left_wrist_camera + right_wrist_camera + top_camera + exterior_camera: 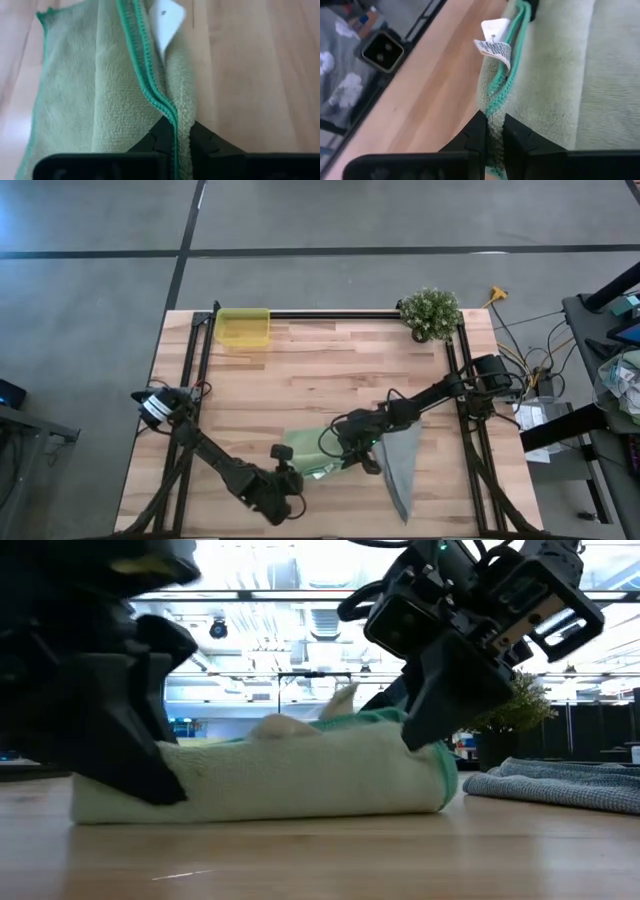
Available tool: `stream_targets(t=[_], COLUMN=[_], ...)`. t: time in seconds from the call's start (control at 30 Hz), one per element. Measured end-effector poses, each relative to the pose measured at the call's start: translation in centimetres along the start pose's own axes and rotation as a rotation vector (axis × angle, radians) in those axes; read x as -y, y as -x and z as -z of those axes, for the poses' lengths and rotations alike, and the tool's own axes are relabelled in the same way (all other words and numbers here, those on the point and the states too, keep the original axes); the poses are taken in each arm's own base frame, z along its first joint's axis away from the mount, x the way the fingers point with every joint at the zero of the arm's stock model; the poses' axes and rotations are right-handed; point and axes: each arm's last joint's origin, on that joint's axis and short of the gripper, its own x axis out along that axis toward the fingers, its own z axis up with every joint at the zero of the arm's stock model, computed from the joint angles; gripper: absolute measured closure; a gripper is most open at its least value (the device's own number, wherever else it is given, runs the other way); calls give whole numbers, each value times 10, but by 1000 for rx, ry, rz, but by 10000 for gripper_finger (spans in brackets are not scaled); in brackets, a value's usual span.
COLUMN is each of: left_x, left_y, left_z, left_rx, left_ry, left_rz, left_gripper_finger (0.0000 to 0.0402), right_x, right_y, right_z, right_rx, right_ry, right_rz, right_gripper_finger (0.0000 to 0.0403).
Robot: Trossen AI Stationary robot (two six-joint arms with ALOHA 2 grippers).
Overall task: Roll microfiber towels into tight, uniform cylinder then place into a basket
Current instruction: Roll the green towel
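A: Near edge of the worktop (300,370): the green towel (312,452) lies folded into a broad rectangle, not yet a roll. The left tool (288,478) has its fingers together on the towel's seam edge at one end; the left wrist view shows the green stitched hem running straight between them.

B: And the other end?

A: The right tool (362,452) pinches the same hem, by the white tag (495,42). Its fingers stand nearly together with cloth between them. From table height, both tools hold the towel, one at each end.

B: How will it handle?

A: Light, soft and limp, by the look of it. It will likely sag wherever it is not held, and the plush pile should grip itself once wound. The stitched hem is probably the firmest place to take hold, with both ends worked evenly, or the roll could cone.

B: Farther out?

A: The grey towel (400,465) lies flat just beside the right tool, one corner toward the near edge, untouched. Well apart, at the far edge, the yellow basket (243,327) sits in the left corner, nothing visible in it, and a potted plant (431,313) in the right corner.
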Motion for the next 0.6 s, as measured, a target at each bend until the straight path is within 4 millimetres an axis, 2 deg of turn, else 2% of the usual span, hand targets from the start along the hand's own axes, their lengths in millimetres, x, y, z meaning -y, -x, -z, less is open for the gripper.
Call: stream_targets(t=[0.47, 0.6], left_x=[-12, -12], left_y=[-10, -10], left_z=[-7, -8], left_rx=[-53, -63], left_ry=[67, 70], left_rz=[64, 82], left_gripper_finger=[391, 391], right_x=[-16, -20], right_y=[-8, -9], right_z=[9, 10], right_rx=[-78, -89], right_ry=[152, 195], right_rz=[6, 19], right_gripper_finger=[363, 344])
